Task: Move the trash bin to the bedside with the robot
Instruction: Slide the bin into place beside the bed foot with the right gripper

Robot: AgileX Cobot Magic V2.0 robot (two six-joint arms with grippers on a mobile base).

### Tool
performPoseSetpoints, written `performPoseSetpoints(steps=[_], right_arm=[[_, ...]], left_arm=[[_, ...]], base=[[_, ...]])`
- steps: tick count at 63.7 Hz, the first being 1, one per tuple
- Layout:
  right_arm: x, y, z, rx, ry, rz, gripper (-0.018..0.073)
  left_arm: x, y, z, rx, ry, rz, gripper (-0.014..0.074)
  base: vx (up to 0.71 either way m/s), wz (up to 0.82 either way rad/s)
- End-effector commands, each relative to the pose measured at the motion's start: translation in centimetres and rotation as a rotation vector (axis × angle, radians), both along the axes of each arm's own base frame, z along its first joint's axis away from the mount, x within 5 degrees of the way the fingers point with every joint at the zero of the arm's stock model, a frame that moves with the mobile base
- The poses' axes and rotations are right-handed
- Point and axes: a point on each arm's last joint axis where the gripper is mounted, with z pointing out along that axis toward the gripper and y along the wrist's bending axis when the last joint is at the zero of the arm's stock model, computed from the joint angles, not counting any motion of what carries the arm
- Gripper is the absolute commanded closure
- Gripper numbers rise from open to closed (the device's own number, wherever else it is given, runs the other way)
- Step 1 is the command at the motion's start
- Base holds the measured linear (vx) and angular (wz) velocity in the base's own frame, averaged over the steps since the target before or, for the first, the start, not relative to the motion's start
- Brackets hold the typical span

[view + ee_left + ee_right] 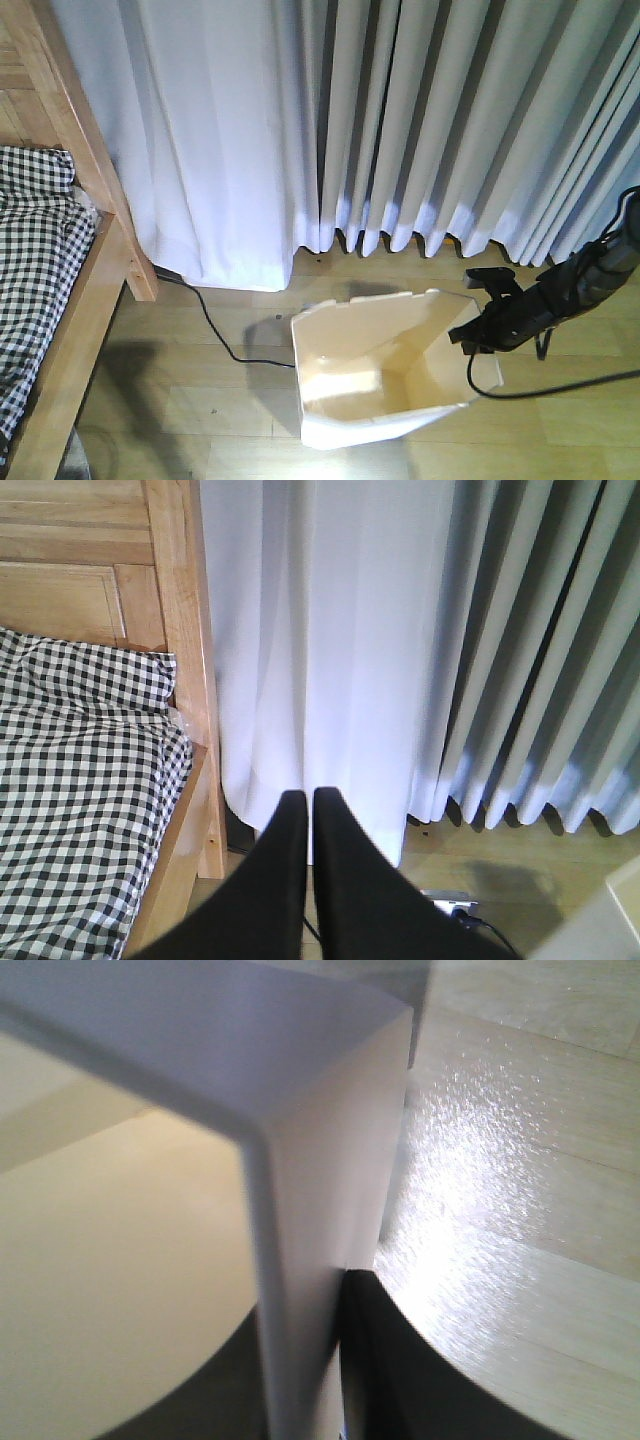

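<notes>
The trash bin [385, 370] is held above the wooden floor [180, 400] right in front of the white curtains [420, 120], with its cream inside open to the front camera. The right hand [478, 335] has the bin's right wall pinched between its fingers [400, 1380] (the wrist view shows one dark finger outside the wall and another inside, with the wall sandwiched between them). The bed frame [95, 180] with the checked bedding [40, 270] is over on the left. The bin is apart from it, with a stretch of floor between them. A black cable [215, 335] runs across the floor from under the curtains toward the bin. The left hand [306, 815] hangs in the air facing the curtains next to the bed post, fingers pressed together with just a sliver of gap, holding nothing.
</notes>
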Motion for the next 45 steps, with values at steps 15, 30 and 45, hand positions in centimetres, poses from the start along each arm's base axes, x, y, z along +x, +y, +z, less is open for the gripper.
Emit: performPoseSetpoints(steps=[15, 30, 45], right_arm=[[3.4, 0.9, -0.6, 0.169, -0.044, -0.030, 0.0564], [5.0, 0.9, -3.0, 0.206, -0.044, -0.059, 0.0564], [6.2, 0.8, -4.9, 0.217, -0.023, -0.116, 0.0561]], left_arm=[[0.3, 0.0, 0.4, -0.006, -0.052, -0.002, 0.0603], [0.3, 0.0, 0.4, -0.006, -0.052, -0.002, 0.0603], [0.3, 0.0, 0.4, -0.006, -0.052, -0.002, 0.0603]], base=[[0.00, 0.00], [0.00, 0.00], [0.00, 0.00]])
